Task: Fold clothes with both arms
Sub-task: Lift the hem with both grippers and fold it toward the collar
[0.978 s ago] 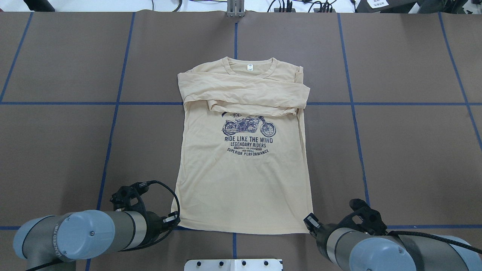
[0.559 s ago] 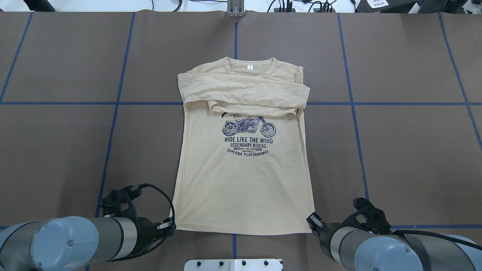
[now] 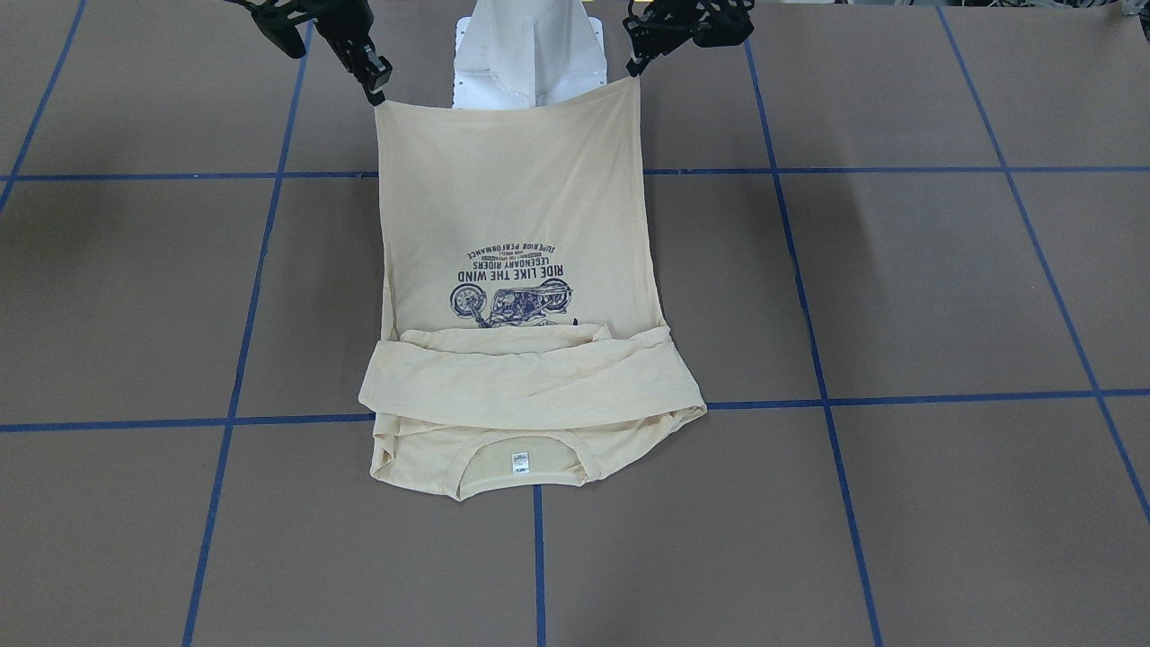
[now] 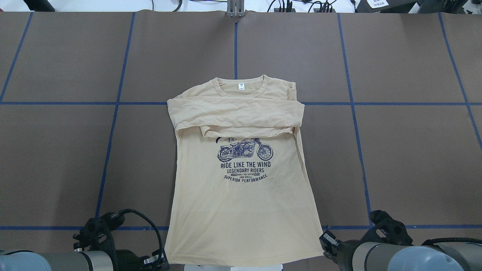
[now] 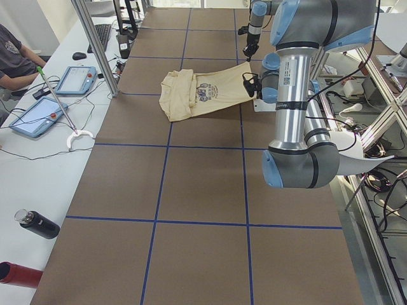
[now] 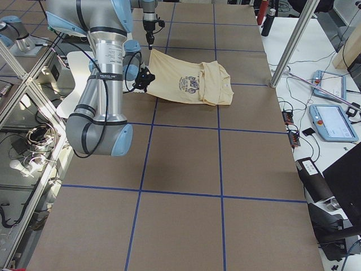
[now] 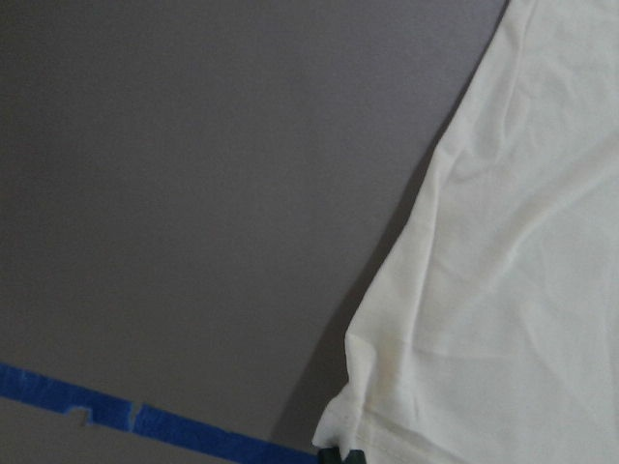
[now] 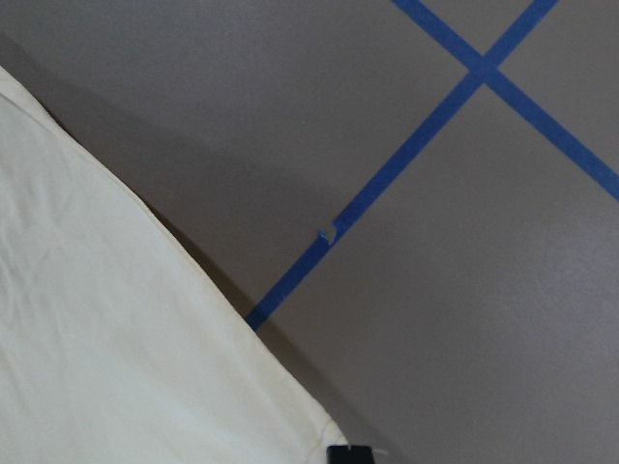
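Your cream T-shirt (image 4: 241, 210) face-up, sleeves (image 4: 235, 114) folded across chest, navy motorcycle print (image 4: 244, 151) — left end effector (image 3: 640, 70), right end effector (image 3: 377, 91) each clamped on a raised hem corner.

Black bottle (image 5: 38, 224) (red bottle (image 5: 17, 273) nearby)
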Robot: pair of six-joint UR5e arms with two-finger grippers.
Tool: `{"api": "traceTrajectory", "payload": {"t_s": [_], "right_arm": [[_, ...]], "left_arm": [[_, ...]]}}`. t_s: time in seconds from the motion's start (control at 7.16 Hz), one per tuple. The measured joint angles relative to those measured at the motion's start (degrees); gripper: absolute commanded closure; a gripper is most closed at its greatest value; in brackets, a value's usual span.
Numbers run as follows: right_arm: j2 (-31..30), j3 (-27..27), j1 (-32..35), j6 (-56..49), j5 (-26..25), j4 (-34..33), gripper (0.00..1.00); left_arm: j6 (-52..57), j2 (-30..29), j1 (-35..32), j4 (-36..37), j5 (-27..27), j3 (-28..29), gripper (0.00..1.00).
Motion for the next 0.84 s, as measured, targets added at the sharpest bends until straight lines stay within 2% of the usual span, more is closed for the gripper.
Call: {"api": "traceTrajectory", "payload": {"t_s": [0.14,0.28,0.42,0.7,0.84], "right_arm": [[-0.6,2.1,2.1,-0.3,2.3,0.0,1.0],[-0.1,2.5,7.2,-1.7,6.3,0.0,1.0],[2.4,0.0,14.2,-5.5,11.6,0.0,1.0],[12.4,-10.7,27.8,-15.0,19.4,-1.7,1.0],[18.3,-16.6,33.1,-20.0,21.0,-4.5,1.0]], "left_arm": [[0.0,-0.1,-0.7,0.5,0.3,-1.5,1.0],[1.8,-0.7,-2.9,0.8,0.2,-2.0,1.0],[6.6,-3.1,-7.1,1.1,-0.2,-0.7,1.0],[17.0,-10.2,-18.9,1.6,-3.9,6.7,1.0],[21.4,-12.9,-24.4,1.5,-6.1,11.1,1.0]]}}
